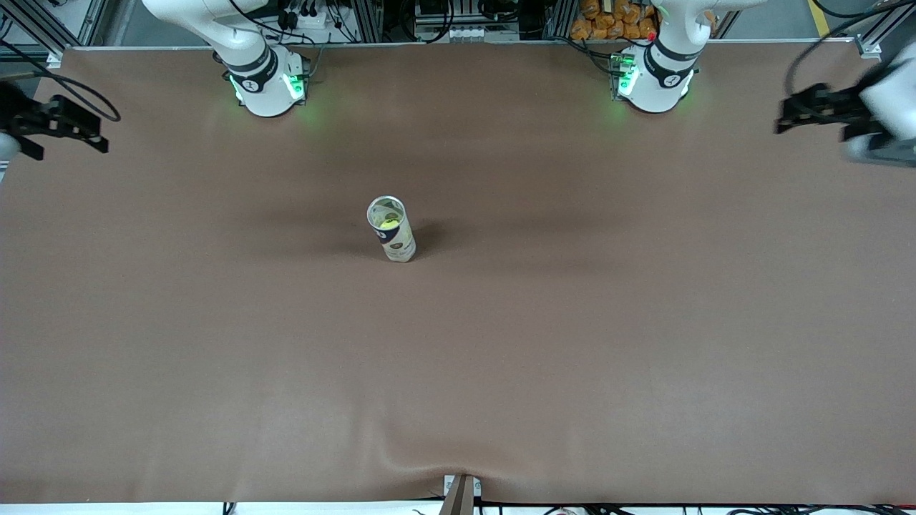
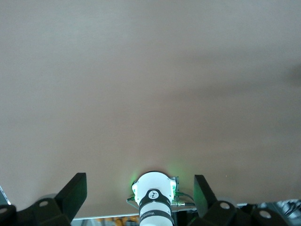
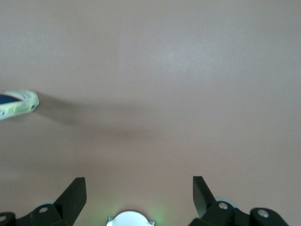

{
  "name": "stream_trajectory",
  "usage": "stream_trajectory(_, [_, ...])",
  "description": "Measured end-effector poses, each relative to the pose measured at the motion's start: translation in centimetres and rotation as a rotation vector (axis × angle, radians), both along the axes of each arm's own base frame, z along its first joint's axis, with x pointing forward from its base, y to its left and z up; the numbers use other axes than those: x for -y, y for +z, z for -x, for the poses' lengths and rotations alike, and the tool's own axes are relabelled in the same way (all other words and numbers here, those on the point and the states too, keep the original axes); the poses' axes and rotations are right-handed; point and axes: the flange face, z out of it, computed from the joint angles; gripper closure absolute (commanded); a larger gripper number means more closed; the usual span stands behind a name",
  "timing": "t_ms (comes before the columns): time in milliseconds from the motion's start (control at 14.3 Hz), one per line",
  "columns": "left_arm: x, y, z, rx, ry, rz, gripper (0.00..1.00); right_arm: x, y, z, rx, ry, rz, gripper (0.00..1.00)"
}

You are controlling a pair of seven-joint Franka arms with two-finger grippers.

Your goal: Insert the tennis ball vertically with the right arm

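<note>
R gripper [image 1: 61, 129] is seen moving high over the table's edge at the right arm's end, fingers [image 3: 70, 197] spread wide, nothing held. L gripper [image 1: 812, 114] moves likewise over the left arm's end, jaws apart, empty.

Tennis ball [image 1: 388, 224] is found already inside the upright can [image 1: 392, 230], mid-table; the insert looks done.

Risks, as judged: the can could be tipped if clipped by a sweeping arm, since it is tall w/ a narrow base. A wrinkle in the table cover [image 1: 458, 400] near the front edge could also snag things.

Unclear: how deep the ball sits, whether more balls lie under it. Only the can's end is caught in the R wrist view.
</note>
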Motion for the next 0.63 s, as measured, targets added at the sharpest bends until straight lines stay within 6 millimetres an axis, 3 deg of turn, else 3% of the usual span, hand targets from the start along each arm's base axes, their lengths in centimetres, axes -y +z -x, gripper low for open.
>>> stream_trajectory(140, [-2.7,1.0,0.7,0.020,0.045,0.004,0.00,1.2,0.7,0.0,0.030,-0.022,-0.001,0.00])
stream_trajectory(420, [-1.9,4.0,3.8,0.079,0.059,0.001,0.00,0.9,1.2,-0.3,0.056,-0.016,-0.005,0.00])
stream_trajectory(630, [-2.3,3.0,4.3,0.122,0.072,0.002,0.00,0.4,0.9,-0.5,0.056,-0.013,-0.032,0.00])
